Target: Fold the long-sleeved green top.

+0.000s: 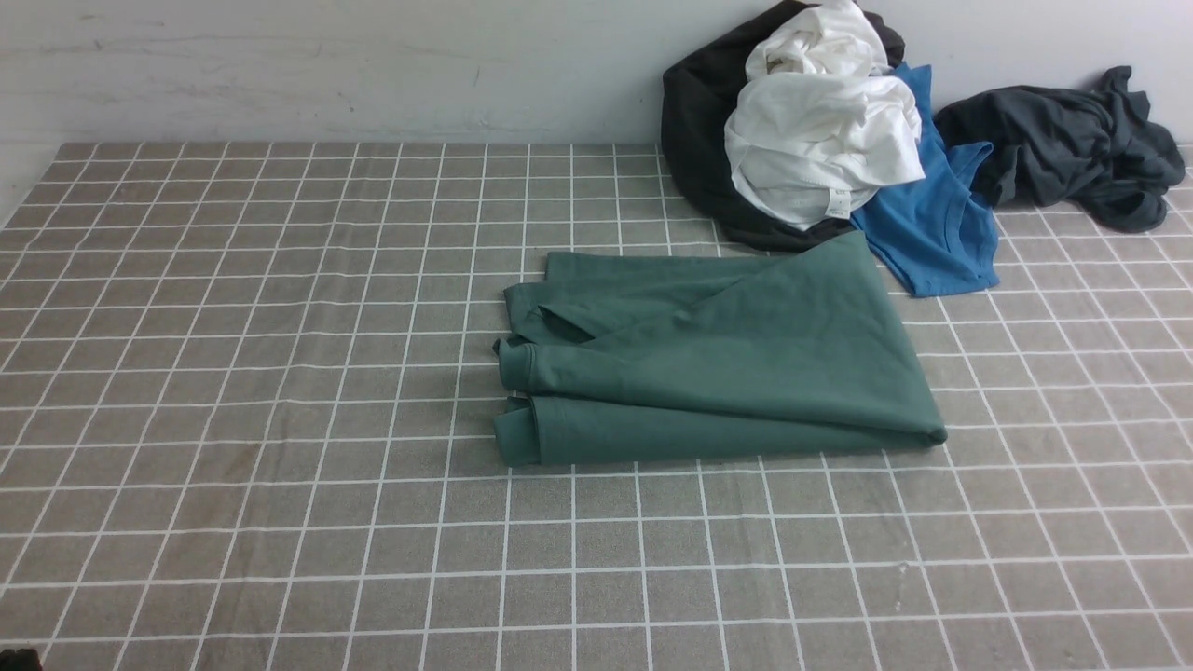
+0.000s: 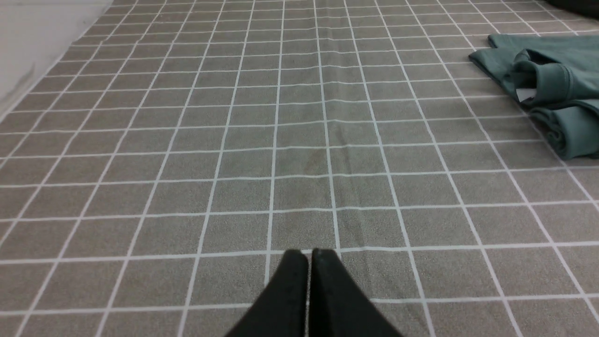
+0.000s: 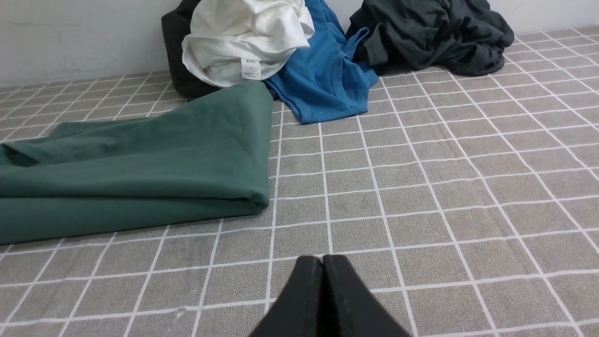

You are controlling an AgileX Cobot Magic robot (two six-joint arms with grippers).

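Nearest of all are the two pincers, the left pincer (image 2: pixel 310 255) and the right pincer (image 3: pixel 322 260), each with its tips pressed together and nothing between them, each well apart from the green top (image 1: pixel 736 354); beyond them comes a stretch of gridded desk (image 1: pixel 373 559), and then the top itself, lying on the desk about midway across and a little to the right, folded into a long bundle whose long axis runs from left to right; its loose, layered ends point to the left arm's side, while the smooth folded edge faces the right, so the top lies ahead of and inward from both pincers, to the right of the left one and to the left of the right one, and I judge the right arm the nearer by a little; if another fold across that long axis is wanted, the move would likely turn on which end is lifted, and the uneven left end could well slip or spread when pinched; farther back, the top's far corner reaches the heap of a black cloth (image 1: pixel 694 121), a white cloth (image 1: pixel 820 140) and a blue cloth (image 1: pixel 941 224), with a dark garment (image 1: pixel 1062 140) beside them near the wall (image 1: pixel 326 65); the left wrist view shows a pale patch (image 2: pixel 526 95) tucked among the rolled ends, perhaps a label or print, which the front view does not show, while the right wrist view gives the thickness of the folded edge from low down
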